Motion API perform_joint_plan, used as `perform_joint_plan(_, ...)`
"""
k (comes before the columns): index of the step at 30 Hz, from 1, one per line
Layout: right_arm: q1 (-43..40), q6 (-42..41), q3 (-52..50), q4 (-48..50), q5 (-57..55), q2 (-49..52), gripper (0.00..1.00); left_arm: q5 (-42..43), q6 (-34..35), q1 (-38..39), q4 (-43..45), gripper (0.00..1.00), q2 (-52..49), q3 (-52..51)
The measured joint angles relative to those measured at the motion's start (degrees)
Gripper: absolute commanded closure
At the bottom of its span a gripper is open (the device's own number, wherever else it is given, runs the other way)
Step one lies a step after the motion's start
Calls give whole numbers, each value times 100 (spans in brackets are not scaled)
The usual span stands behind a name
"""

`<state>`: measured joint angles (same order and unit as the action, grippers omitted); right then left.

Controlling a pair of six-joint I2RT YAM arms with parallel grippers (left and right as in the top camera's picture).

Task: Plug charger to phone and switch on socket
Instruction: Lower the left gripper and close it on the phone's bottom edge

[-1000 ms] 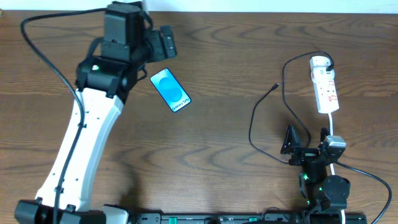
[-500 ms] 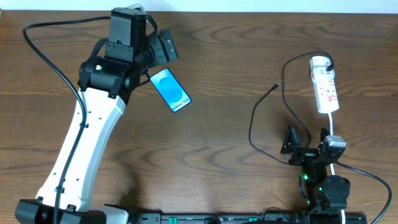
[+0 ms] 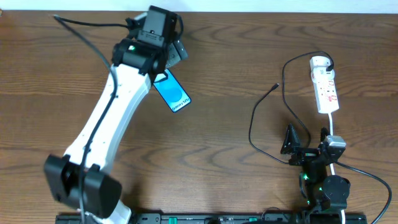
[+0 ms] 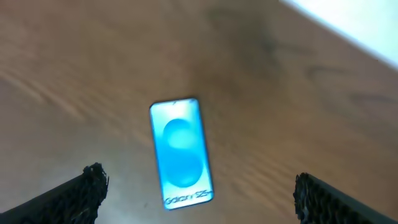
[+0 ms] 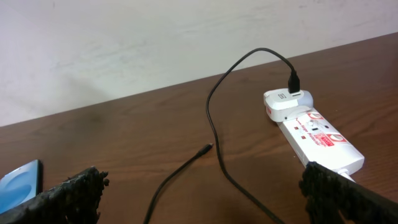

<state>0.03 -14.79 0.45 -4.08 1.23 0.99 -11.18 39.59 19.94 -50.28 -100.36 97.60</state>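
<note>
Phone (image 4: 181, 152), flat, rigid and likely slippery, lies far left on the table (image 3: 217, 155) beneath the spread left pincer (image 4: 199, 186), best gripped across its long edges, while the stiff plug tip (image 5: 204, 149) of the limp charger (image 5: 283, 102) lies loose before the spread, empty right pincer (image 5: 202, 179).

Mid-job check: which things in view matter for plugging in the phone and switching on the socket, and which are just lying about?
For the job: phone, charger, socket.
Just there: wooden table, white wall.

Left gripper (image 4: 199, 185) now above phone (image 4: 180, 152)
</note>
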Motion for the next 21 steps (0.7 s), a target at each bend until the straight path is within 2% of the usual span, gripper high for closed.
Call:
perform_joint_plan(13,0,0,0,0,0,0,1,302,393,0,-236,2,-1333,0)
perform_joint_plan(21,0,0,0,0,2,0,1,334,393,0,-127,2,-1582,0)
